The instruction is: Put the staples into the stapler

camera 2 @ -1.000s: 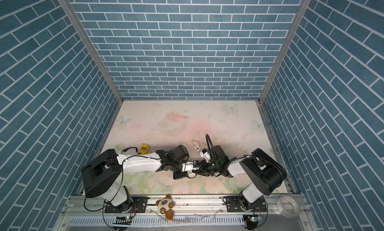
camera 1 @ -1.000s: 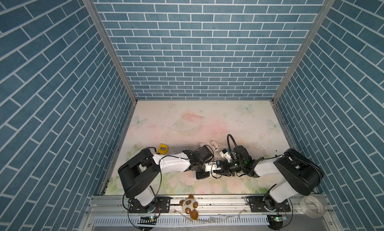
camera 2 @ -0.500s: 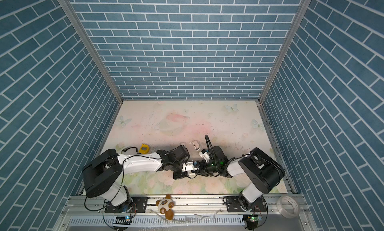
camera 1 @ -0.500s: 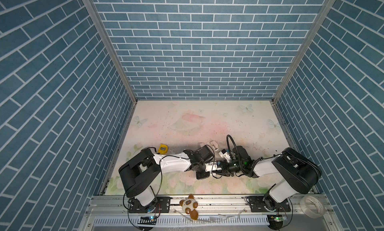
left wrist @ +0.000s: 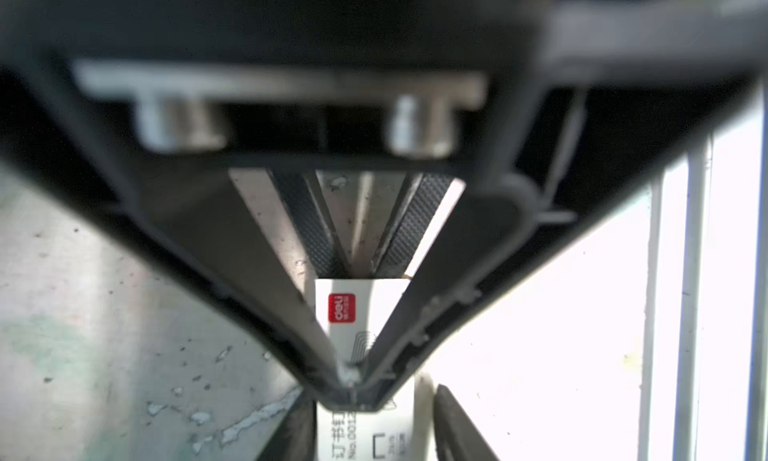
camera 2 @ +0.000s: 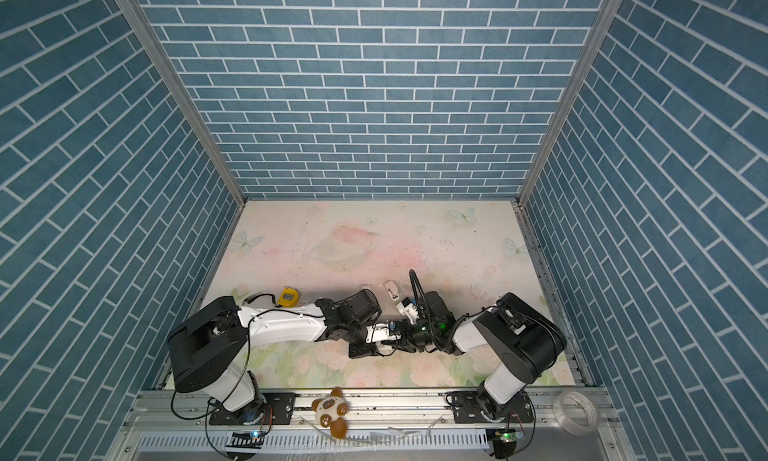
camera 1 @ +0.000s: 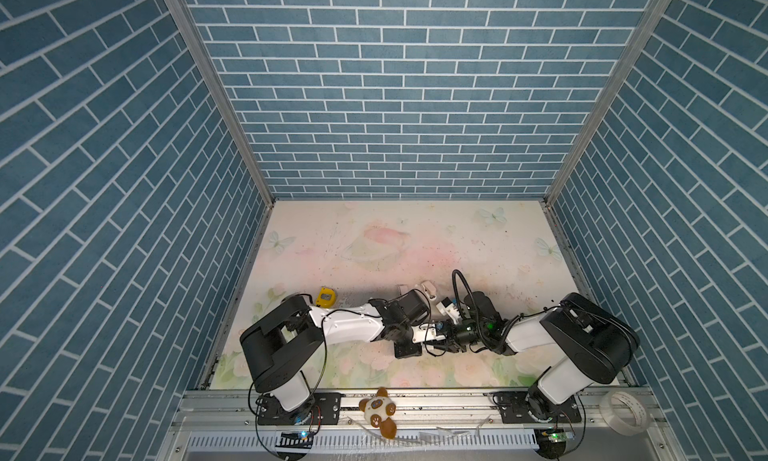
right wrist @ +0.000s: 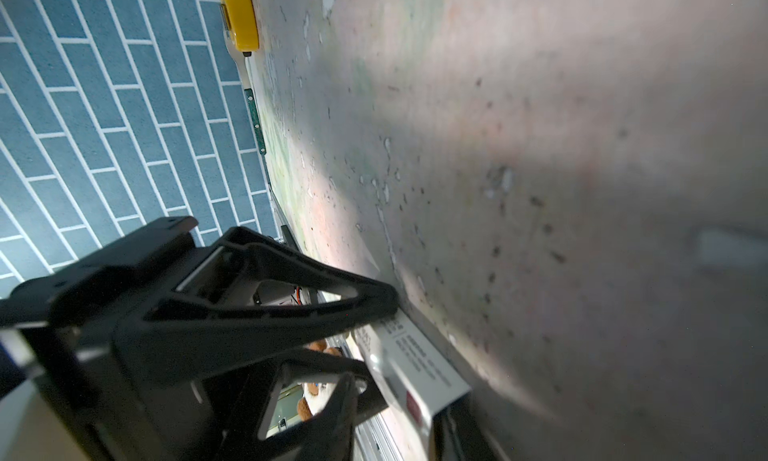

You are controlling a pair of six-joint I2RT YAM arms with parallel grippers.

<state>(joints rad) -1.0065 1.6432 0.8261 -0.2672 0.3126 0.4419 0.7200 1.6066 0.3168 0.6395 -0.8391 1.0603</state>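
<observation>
blue brick-patterned walls (camera 1: 395,85) around a pale, seemingly floral-printed tabletop (camera 1: 415,238)

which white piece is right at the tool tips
The sleeve with the red logo; the other white piece lies loose on the mat farther back.

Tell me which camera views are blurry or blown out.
Left wrist view: the left gripper is out of focus, a large area beside it is blown out white, yet the staple box logo reads clearly. Right wrist view: yellow tape measure crisp, shaded table soft. Both top views: sharp, evenly lit.
</observation>
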